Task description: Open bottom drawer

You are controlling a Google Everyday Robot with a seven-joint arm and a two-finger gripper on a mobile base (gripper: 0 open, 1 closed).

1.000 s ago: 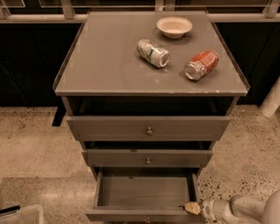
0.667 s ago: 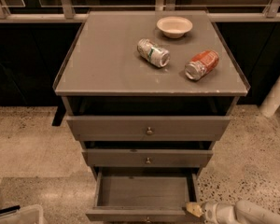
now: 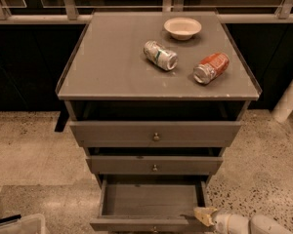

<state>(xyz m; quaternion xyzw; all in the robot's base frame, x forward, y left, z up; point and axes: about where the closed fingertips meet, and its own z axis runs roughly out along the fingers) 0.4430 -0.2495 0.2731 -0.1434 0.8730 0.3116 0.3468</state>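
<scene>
The bottom drawer [image 3: 149,199] of the grey cabinet is pulled out, showing its plain grey inside; its front edge lies at the frame's lower border, with the knob [image 3: 155,229] barely showing. The gripper [image 3: 203,215] sits at the drawer's front right corner, its cream tip just above the drawer's front rim, with the white arm [image 3: 249,224] running off to the lower right. The middle drawer [image 3: 155,165] and the top drawer [image 3: 155,133] stand above, each with a small round knob and slightly out.
On the cabinet top [image 3: 107,62] lie a white bowl [image 3: 182,28], a silver-green can [image 3: 160,55] and a red can [image 3: 211,68], both on their sides. A white post [image 3: 289,101] stands at right. A pale bin corner [image 3: 17,225] sits at lower left on the speckled floor.
The arm now sits lower in the frame, so less of it shows. The gripper tip stays at the drawer's front right corner. The drawer stays open.
</scene>
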